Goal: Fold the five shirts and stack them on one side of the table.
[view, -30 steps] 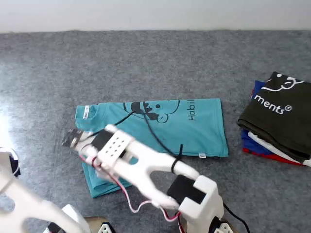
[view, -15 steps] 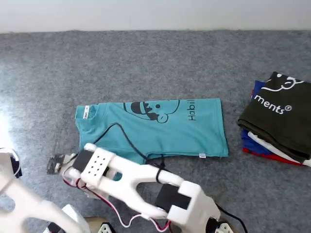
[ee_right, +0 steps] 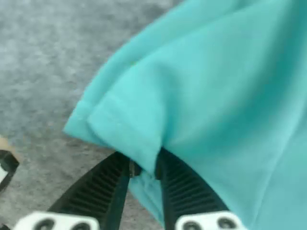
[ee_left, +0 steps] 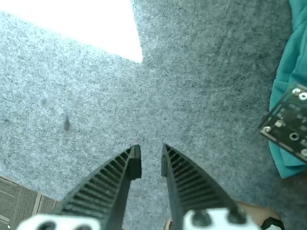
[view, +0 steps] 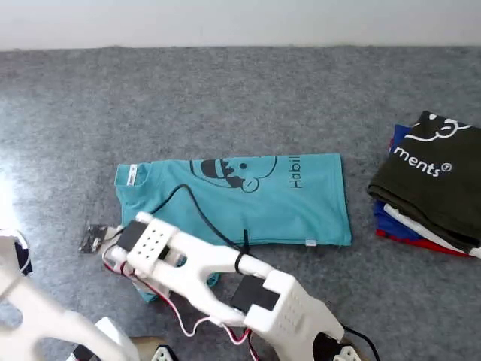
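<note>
— How is the right end effector set?
— It is pinched on an edge of the teal shirt. The edge has been carried toward the near-left, then slightly back, so the last fold is judged begun.
— And from above?
— The shirt is seen spread mid-table on the worktop, with the folded stack at the right.

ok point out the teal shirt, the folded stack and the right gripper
teal shirt [view: 301, 212]: high view, plain body below the print
folded stack [view: 434, 197]: high view, dark top shirt
right gripper [ee_right: 144, 166]: right wrist view, between fingertips pinching teal cloth
</note>
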You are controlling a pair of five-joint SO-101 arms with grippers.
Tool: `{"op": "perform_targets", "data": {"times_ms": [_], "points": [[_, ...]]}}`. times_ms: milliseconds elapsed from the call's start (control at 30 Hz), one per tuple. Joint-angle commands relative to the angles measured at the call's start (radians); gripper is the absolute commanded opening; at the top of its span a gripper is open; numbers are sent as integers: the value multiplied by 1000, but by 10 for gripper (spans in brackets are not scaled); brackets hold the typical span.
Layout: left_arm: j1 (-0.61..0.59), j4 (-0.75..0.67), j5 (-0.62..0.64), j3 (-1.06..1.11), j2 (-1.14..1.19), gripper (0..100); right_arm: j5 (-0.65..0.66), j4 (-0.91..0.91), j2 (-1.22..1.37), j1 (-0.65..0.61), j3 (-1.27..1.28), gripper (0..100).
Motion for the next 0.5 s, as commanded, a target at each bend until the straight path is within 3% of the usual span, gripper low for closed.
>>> {"op": "perform_targets", "data": {"times_ms": [0,467], "points": [[0,-14,-6,-4,-17,81,12,-8,8,19,-25,9],[0,-14,-8,-10,-17,81,91,239,15,237,-511,10]]}}
